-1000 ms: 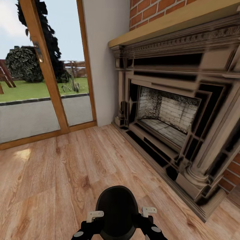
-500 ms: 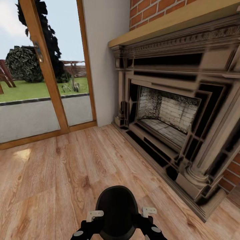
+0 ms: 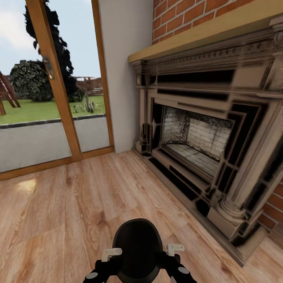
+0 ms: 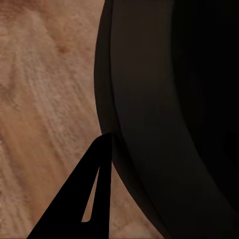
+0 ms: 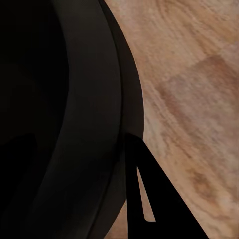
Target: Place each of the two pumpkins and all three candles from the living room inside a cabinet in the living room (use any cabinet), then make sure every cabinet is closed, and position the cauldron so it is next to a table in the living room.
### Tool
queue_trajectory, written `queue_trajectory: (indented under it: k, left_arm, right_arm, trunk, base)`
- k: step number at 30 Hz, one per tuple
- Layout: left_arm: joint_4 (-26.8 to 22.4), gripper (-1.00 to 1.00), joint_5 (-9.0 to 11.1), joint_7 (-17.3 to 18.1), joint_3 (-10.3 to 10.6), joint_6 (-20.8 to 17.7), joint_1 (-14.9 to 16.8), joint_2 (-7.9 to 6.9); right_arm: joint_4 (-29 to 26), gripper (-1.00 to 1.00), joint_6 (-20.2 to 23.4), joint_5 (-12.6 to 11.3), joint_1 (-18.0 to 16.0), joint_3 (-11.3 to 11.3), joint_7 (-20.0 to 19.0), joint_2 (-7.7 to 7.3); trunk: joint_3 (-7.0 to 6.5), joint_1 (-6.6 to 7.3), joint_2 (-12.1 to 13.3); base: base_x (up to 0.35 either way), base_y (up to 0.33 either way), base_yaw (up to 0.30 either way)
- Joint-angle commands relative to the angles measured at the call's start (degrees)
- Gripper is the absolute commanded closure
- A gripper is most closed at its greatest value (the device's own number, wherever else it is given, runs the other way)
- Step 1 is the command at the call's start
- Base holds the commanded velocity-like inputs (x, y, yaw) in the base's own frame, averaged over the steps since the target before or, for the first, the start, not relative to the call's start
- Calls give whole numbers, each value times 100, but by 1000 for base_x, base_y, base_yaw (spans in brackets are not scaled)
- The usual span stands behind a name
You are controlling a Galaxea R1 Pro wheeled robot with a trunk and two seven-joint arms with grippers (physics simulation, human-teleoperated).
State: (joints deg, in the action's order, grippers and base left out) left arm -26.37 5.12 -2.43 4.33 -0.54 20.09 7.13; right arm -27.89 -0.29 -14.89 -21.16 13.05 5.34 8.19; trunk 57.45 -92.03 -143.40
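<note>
1. Compared with the earlier head views, the whole scene is sitting slightly differently in the picture: the camera has moved, and the fireplace (image 3: 204, 141) and the glass door (image 3: 51, 90) are showing from a slightly changed angle, while the cauldron (image 3: 137, 247) is keeping its place between the arms
2. The cauldron, a matte black round vessel with a wide dark mouth, is being held low in front of the robot above the wooden floor (image 3: 67, 204), near the fireplace hearth
3. The left gripper (image 3: 112, 254) is clamping the cauldron's left rim, one dark finger (image 4: 92, 199) lying against the outer wall
4. The right gripper (image 3: 175, 249) is likewise clenching the opposite rim, its finger (image 5: 149, 199) touching the black wall (image 5: 59, 124)
</note>
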Motion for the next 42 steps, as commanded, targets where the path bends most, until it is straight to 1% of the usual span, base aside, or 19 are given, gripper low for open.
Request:
queue_trajectory:
  k: [1,8,9,13,18,32,42]
  left_arm:
    - [-37,100,76,-6,51,28,4,-2]
    - [-20,100,76,-4,48,63,4,-9]
    - [-149,100,76,-4,45,81,4,-9]
    - [-149,100,76,-4,43,81,4,-10]
    - [-149,100,76,-3,45,81,4,-10]
    - [-149,100,71,-6,51,81,4,-10]
    - [-149,100,76,-11,59,81,4,-10]
  right_arm:
    - [3,100,-1,-93,-2,31,34,-3]
    - [-11,100,4,-29,-3,31,37,6]
    - [-13,100,5,-373,-3,31,40,7]
    - [-14,100,10,-374,-5,31,44,7]
    - [-15,100,13,-376,-5,31,46,7]
    - [-15,100,30,-374,-4,31,54,16]
    - [-15,100,31,-374,-7,31,55,15]
  trunk:
    - [-18,4,-1]
    - [-173,22,9]
    - [-195,25,10]
    - [-284,35,15]
    - [-375,141,207]
    - [-375,141,207]
    - [-375,141,207]
  base:
    - [0,0,0]
    - [0,0,0]
    - [0,0,0]
    - [0,0,0]
    - [0,0,58]
    - [-6,0,271]
    - [-182,0,276]
